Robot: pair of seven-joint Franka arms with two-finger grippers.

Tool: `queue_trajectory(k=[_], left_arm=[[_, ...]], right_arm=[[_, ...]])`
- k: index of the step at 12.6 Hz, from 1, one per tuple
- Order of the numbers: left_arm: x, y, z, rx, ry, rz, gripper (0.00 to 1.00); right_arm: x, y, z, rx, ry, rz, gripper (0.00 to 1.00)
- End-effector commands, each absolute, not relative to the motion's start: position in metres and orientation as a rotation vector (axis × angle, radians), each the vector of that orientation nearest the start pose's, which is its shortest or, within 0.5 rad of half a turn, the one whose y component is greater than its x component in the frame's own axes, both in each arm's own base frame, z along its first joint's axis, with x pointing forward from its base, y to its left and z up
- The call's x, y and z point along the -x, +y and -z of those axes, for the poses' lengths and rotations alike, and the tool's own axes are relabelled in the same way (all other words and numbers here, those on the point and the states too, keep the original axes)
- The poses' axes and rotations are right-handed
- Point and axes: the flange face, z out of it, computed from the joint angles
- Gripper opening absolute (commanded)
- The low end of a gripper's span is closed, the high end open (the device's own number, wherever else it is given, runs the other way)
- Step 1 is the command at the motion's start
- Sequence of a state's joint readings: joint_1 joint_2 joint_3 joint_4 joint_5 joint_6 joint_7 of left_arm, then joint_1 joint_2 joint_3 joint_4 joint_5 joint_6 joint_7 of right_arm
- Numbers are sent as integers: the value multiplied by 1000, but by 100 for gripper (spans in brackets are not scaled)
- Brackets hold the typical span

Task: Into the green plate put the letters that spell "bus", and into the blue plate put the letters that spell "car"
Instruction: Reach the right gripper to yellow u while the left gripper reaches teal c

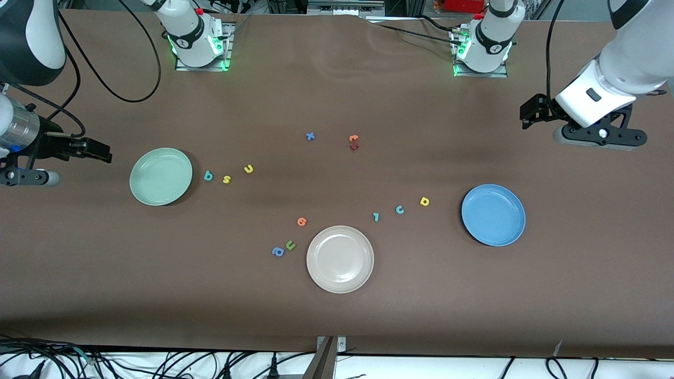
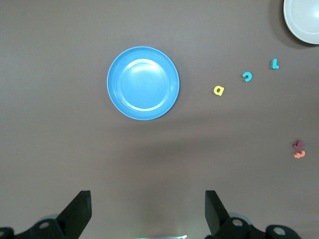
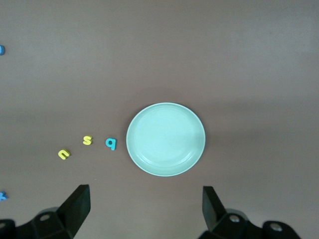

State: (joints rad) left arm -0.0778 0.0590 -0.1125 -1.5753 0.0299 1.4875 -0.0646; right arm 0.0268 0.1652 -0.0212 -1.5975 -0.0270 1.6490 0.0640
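The beige plate (image 1: 340,259) is sitting nearest the front camera, round, shallow-rimmed and holding nothing. Beside it, toward the right arm's end, a blue "a" (image 1: 277,252) and a green "u" (image 1: 290,245) are lying touching or almost so, with an orange letter (image 1: 301,221) a little farther back.

Next in depth, the blue plate (image 1: 493,215) is lying toward the left arm's end of the tabletop (image 1: 337,316), smooth, round and holding nothing. Just beside it, in a loose row toward the table's middle, the yellow "a" (image 1: 424,201), teal "c" (image 1: 399,209) and thin teal "r" (image 1: 376,216) are lying flat, all clear of the plate.

The green plate (image 1: 161,176) is lying toward the right arm's end, pale mint, likewise holding nothing. The teal "b" (image 1: 208,176), yellow "s" (image 1: 226,179) and yellow "u" (image 1: 248,169) are lying in a row just beside it, none touching it.

Farther back, a blue "x" (image 1: 310,136) is lying alone; an orange letter and a dark red one (image 1: 354,142) are lying together.

The left gripper (image 1: 532,117) is hanging above bare tabletop off the blue plate's rim, jaws spread, holding nothing, well apart from its letters. The right gripper (image 1: 97,151) is hanging above bare tabletop beside the green plate, jaws likewise spread with nothing between them.
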Motion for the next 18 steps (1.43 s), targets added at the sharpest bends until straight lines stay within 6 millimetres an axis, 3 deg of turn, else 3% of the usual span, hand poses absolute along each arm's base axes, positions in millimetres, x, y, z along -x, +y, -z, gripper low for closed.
queue_trajectory(k=[1, 2, 4, 6, 9, 12, 14, 16, 18], left_arm=[[-570, -125, -544, 3165, 222, -337, 100], [-583, -138, -513, 3171, 243, -376, 100], [-602, -192, -471, 3174, 346, -349, 100], [-621, -236, -418, 3193, 296, -292, 100], [-642, -257, -350, 3225, 313, -219, 100], [-647, -288, -283, 3241, 349, -152, 100], [-641, -311, -237, 3248, 389, -103, 100], [-626, -341, -181, 3250, 428, -74, 96], [-626, -336, -171, 3250, 428, -70, 93]], right_arm=[[-593, 42, -523, 3165, 213, -176, 99], [-594, 58, -519, 3163, 240, -182, 99], [-596, 90, -501, 3152, 365, -218, 99], [-595, 130, -477, 3107, 579, -238, 99], [-575, 175, -422, 3037, 844, -215, 99], [-542, 192, -348, 3018, 963, -251, 99], [-523, 191, -306, 2995, 1039, -276, 98], [-510, 203, -262, 2940, 1105, -299, 98], [-508, 213, -229, 2875, 1156, -266, 98]])
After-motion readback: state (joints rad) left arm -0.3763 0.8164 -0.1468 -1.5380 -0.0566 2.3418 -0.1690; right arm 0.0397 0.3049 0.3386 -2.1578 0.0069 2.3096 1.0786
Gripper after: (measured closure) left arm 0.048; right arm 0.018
